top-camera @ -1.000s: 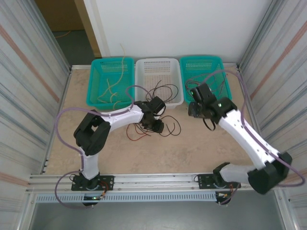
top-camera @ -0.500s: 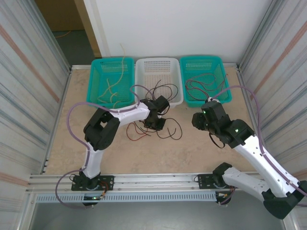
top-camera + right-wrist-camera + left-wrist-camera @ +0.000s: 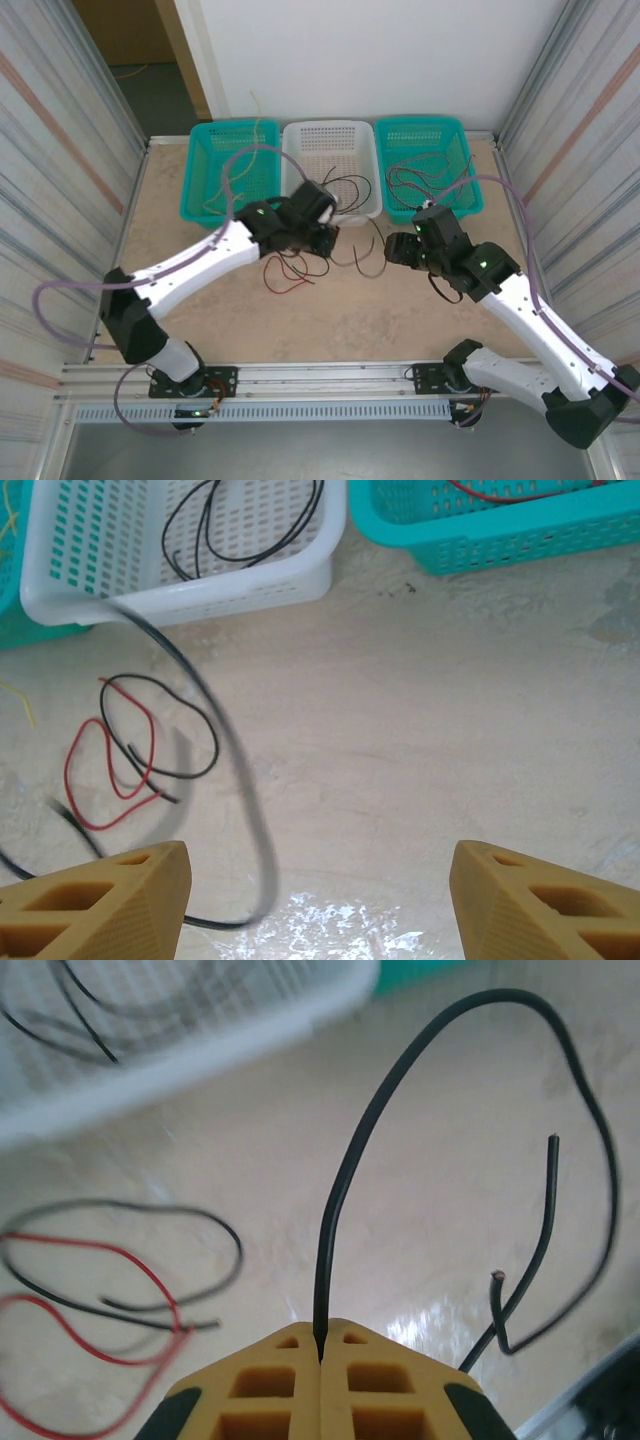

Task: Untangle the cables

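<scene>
Black cable [image 3: 400, 1070]: thin, probably light, springy and slippery; best pinched near a free end. Left pincer [image 3: 320, 1345] clamped on it; right pincer [image 3: 320, 868] spread, empty.

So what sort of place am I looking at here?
Probably a robotics lab test cell: two robot arms bolted at a table's edge, metal panels walling it in, and three baskets beside loose cables for a sorting exercise.

White wall [image 3: 380, 50], ribbed metal side panels [image 3: 60, 150], beige tabletop [image 3: 350, 320]
</scene>
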